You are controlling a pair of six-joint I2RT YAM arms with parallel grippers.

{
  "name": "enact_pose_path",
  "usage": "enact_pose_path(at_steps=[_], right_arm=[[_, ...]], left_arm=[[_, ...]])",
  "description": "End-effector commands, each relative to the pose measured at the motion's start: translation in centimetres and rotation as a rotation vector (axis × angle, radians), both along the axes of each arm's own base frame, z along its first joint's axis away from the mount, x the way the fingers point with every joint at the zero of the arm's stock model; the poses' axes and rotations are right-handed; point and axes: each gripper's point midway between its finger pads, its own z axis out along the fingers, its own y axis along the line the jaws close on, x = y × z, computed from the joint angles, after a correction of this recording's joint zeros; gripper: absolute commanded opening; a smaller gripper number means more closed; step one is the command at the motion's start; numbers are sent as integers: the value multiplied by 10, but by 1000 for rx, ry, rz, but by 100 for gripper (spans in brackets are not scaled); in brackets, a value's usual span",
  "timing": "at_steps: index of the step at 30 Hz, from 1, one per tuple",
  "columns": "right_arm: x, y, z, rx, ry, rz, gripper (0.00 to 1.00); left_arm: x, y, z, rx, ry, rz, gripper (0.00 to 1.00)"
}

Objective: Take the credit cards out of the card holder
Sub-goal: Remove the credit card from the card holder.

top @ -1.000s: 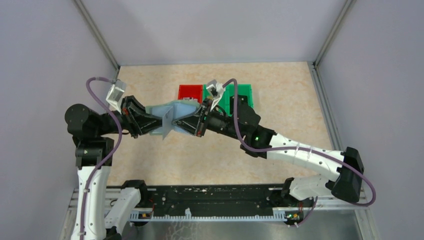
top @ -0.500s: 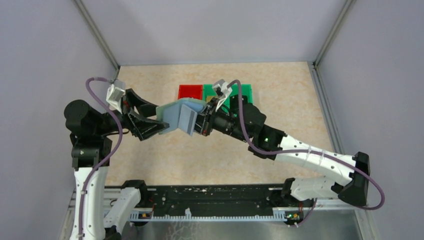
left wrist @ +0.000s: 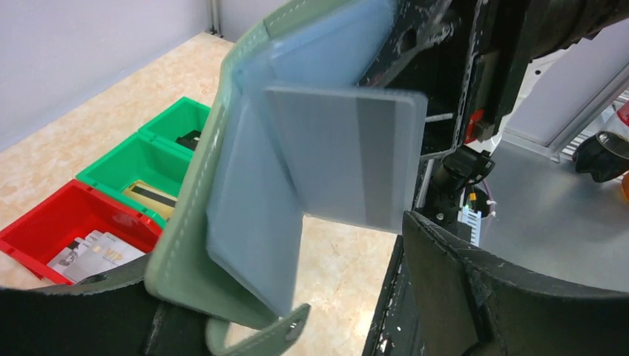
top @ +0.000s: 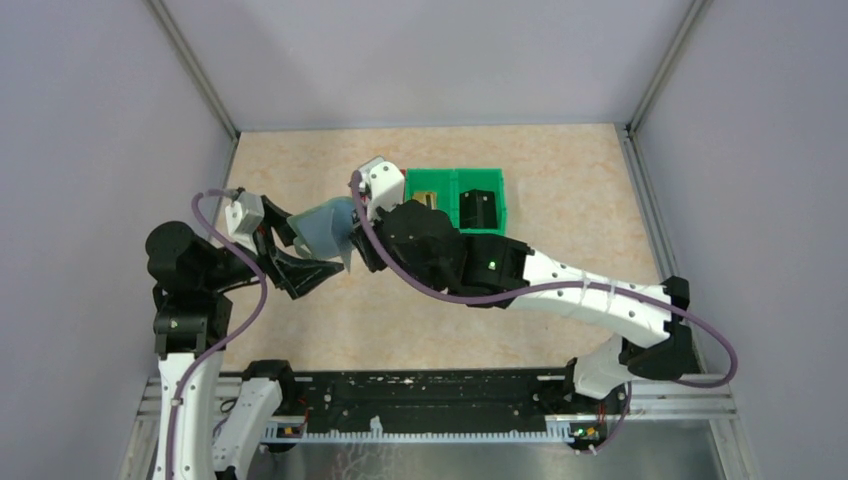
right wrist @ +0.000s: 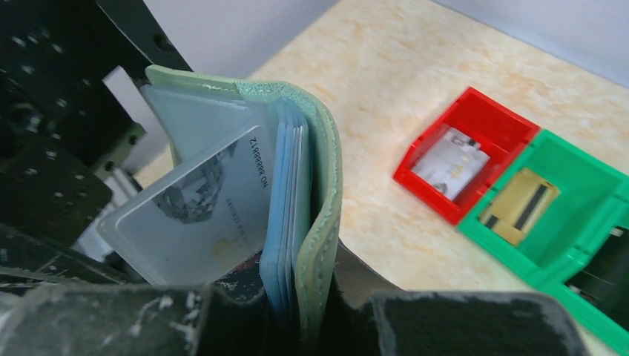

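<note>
- The right jaws were clenched on the fold of the card holder [right wrist: 326, 170], keeping it clear above the desk [top: 560, 180], apparently so its pockets faced the other arm.
- The left jaws stood spread wide at the holder's 7 o'clock in the top view, gripping nothing.
- One pale credit card [right wrist: 200, 215] sat fully inside its swung-out clear pocket, seemingly the next to be pulled; other cards [right wrist: 285, 222] sat packed beside the fold.
- The green bin [top: 455, 178] lay at the holder's 2 o'clock, a gold card [right wrist: 519, 204] inside.
- The red bin [right wrist: 423, 189] beside it, hidden from above by the right arm [top: 560, 290], held a white card [right wrist: 452, 163].
- The holder's loose inner leaf [left wrist: 252, 222] could foul a grab.
</note>
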Motion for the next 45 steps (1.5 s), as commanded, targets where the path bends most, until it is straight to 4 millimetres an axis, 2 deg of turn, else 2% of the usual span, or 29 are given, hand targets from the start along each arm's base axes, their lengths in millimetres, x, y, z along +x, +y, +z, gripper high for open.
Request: enact_pose_path(at_steps=[1,10,13,16,19,22,26,28,31,36,40,45], right_arm=[[7,-16,21,-85,-96,-90,0],[6,-20,29,-83,-112,-92,0],[3,-21,36,-57,-117,-76,0],[-4,-21,43,-1,-130,-25,0],[-19,-18,48,51,-132,70,0],[-38,-17,53,123,-125,177,0],[-62,-22,60,234,-98,322,0],[-63,-28,60,290,-73,359,0],[-67,-36,63,385,-30,425,0],[-73,-34,68,448,-16,504,0],[-77,-31,67,460,-9,534,0],[-79,-34,66,482,-4,559,0]], left_arm=[[-4,-1,-1,18,-55,-15,86],[-21,-5,-8,41,-73,-106,81],[-21,-4,-9,49,-84,-102,77],[-12,-2,-9,51,-76,-57,66],[0,2,-3,38,-70,7,39],[5,4,4,32,-86,43,28],[-1,2,7,31,-68,12,24],[-12,-2,12,23,-53,-51,23],[-36,-10,23,6,-3,-209,28],[-50,-13,41,-33,162,-338,38],[-49,-13,54,-59,142,-308,40],[-46,-14,61,-85,157,-286,35]])
